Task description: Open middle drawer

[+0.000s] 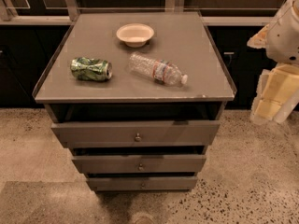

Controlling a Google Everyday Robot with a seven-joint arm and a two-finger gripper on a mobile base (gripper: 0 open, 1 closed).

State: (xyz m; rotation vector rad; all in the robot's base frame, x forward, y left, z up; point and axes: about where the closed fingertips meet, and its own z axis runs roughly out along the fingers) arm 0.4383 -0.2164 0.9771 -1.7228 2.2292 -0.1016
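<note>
The middle drawer is a grey-brown flat front with a small round metal knob, second of three in a low cabinet. The wider top drawer front sits above it and the narrowest bottom front below. Dark gaps show between the fronts. My gripper, white and pale yellow, hangs at the right edge of the view, beside the cabinet's right side, well apart from the drawers and holding nothing I can see.
On the cabinet top lie a crushed green can, a clear plastic bottle on its side and a white bowl. Dark cabinets stand behind. Speckled floor surrounds the cabinet.
</note>
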